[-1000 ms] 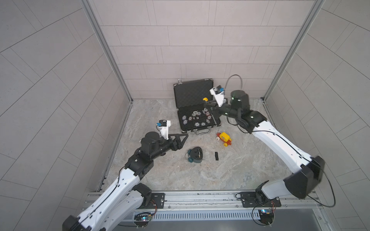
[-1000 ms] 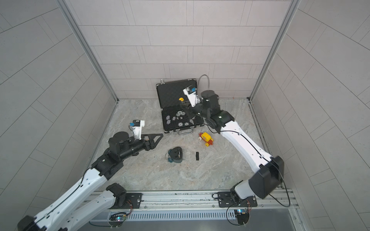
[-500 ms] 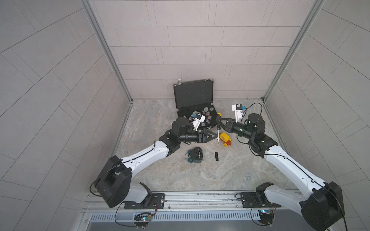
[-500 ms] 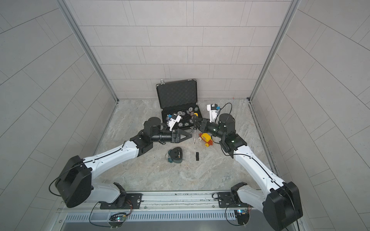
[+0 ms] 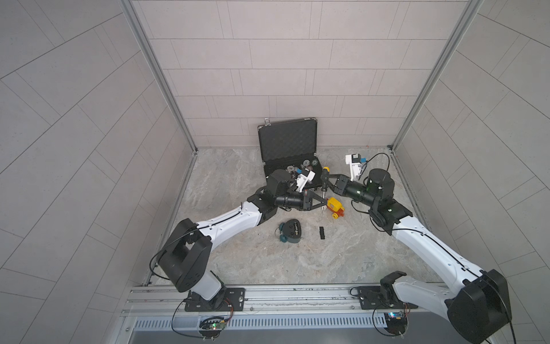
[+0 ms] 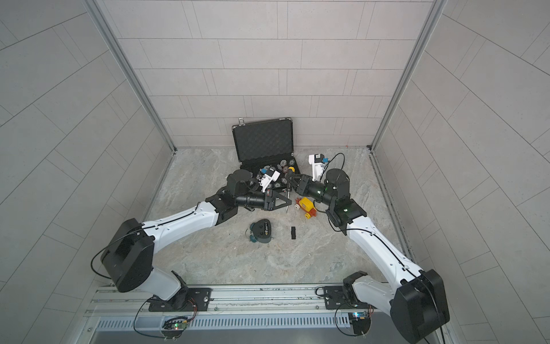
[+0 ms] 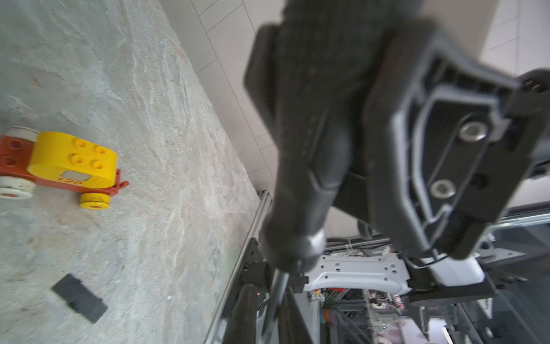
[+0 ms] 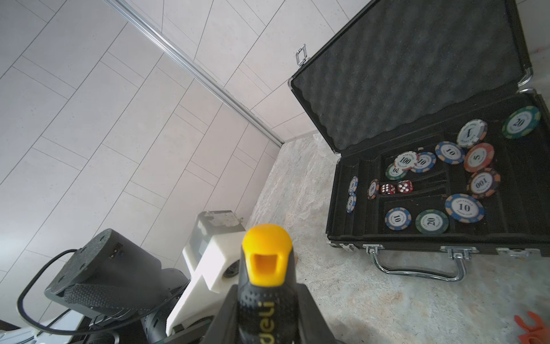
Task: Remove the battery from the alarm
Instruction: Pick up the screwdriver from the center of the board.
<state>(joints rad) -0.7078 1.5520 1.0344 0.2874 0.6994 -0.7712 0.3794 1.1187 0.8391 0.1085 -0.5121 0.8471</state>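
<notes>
The stone-patterned table [image 5: 253,262] carries everything, with both arms reaching in over its far half. At the back stands an open poker-chip case [image 5: 287,140], its lid up and chips and dice loose in the tray.

The alarm [image 5: 293,230] lies apart from both arms, nearer the front, dial down and dark back up; neither arm touches it. A yellow-and-red toy car [image 5: 334,205] sits just in front of the meeting point of the arms.

The right gripper [image 5: 326,182] has its jaws clamped on the black-and-yellow handle of a screwdriver [image 8: 266,268], tip pointing down. The left gripper [image 5: 324,201] meets it lower, and in the left wrist view its jaws are closed around the metal shaft. So both grip one tool: this looks like a handover, a preparatory step rather than work on the alarm itself.

A small flat black piece [image 5: 321,232] lies beside the alarm, probably the compartment cover, already off. The battery is not visible in any view; I judge it sits inside the alarm's back.

Next, one arm must release so the other can carry the tool to the alarm, while something steadies the light clock against sliding.
</notes>
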